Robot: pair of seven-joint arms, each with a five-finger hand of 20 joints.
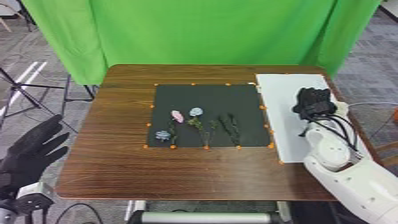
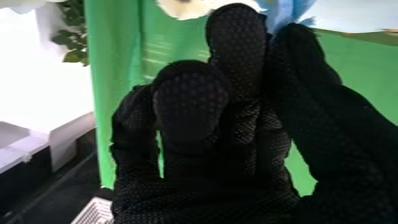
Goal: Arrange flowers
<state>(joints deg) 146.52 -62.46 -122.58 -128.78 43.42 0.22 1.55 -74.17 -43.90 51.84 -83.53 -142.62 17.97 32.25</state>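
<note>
Well inside the edges of the worktop point(image 1: 107, 175), pink, pale and blue flowers point(image 1: 196, 112) lie on the dark mat point(image 1: 240, 95). Left hand point(image 1: 27, 157), beyond the edge: fingers spread; right hand point(image 1: 313, 103), over the white board point(image 1: 282, 90): fingers closed on a blue flower.

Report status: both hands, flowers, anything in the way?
Left hand open, off table's left side. Right hand over white sheet, gripping a blue flower. Pink flower and others lying on dark mat. Neither hand obstructing them.
</note>
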